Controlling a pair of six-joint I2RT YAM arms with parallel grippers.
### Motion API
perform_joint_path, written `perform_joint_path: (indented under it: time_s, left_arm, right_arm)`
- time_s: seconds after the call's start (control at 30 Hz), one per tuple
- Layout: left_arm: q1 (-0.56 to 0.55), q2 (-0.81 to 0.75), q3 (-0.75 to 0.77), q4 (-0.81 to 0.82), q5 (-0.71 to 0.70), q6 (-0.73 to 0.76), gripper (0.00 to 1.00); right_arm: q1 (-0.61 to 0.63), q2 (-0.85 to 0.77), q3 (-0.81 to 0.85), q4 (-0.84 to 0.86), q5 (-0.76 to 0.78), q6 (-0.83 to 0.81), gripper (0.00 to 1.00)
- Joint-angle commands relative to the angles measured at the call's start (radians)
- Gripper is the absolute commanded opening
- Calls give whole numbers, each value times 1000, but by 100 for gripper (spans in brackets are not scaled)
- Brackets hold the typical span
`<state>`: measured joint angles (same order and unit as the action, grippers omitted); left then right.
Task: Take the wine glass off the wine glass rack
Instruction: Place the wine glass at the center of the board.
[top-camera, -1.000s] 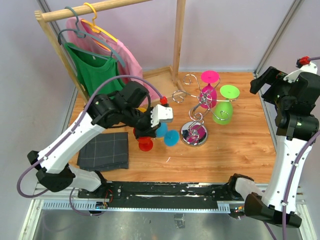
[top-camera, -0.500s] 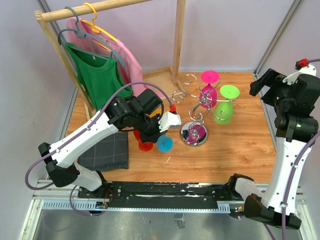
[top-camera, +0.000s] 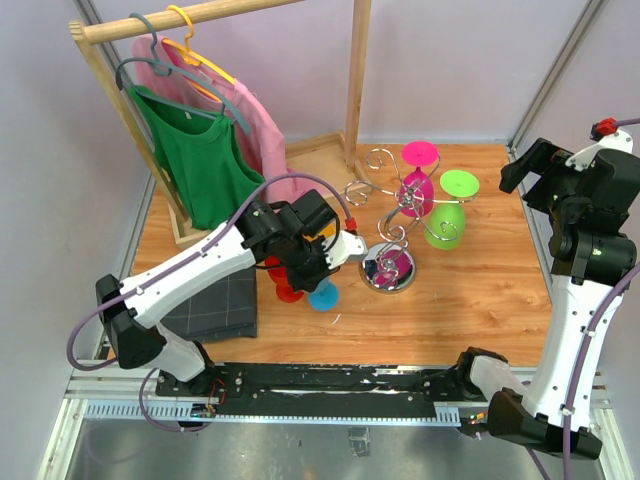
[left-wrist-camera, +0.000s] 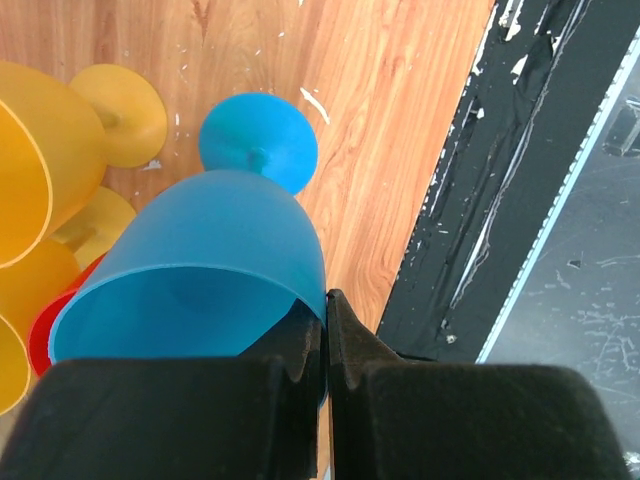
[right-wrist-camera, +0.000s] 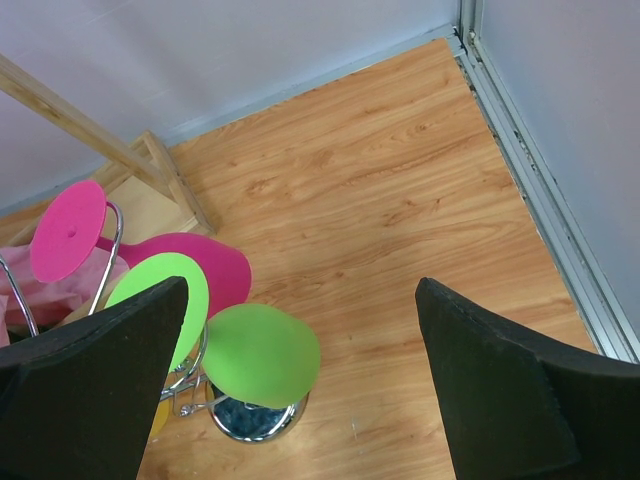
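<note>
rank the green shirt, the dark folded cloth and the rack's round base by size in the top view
1. green shirt
2. dark folded cloth, partly under the left arm
3. rack's round base
Shirt hangs nearer the camera: first place unsure.

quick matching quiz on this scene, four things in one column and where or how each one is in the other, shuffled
Things:
1. blue wine glass
2. green wine glass
3. dark folded cloth
4. right tool

States:
A. open, holding nothing
B. hanging upside down on the chrome rack
C. rim pinched in the shut left tool
D. lying flat on the wooden table

Pairs: 1-C, 2-B, 3-D, 4-A
</note>
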<state>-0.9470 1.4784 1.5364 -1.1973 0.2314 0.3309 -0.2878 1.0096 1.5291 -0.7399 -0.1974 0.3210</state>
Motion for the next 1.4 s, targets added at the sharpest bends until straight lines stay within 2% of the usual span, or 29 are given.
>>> perform_joint_path:
  time_s: [0.0, 0.23, 0.63, 1.1, 1.27, 1.37]
  left_arm:
    - [-18, 12, -6, 43, -9, -13, 0]
    - [-55, 61, 15, 60, -22, -22, 0]
    - [-62, 94, 21, 70, -106, -37, 0]
    - [-82, 131, 15, 62, -133, -11, 0]
    - [-88, 134, 10, 50, -126, -10, 12]
    - [-91, 137, 8, 51, -120, -16, 15]
  right_arm:
    - [-15, -16, 5, -6, 18, -12, 98]
    - [-19, -19, 7, -8, 16, -14, 98]
    - [-44, -21, -3, 0, -6, -12, 98]
    - [-66, -41, -23, 0, -16, -6, 98]
    - [-73, -51, -33, 0, -20, -4, 98]
    - [-77, -54, -34, -1, -22, -3, 98]
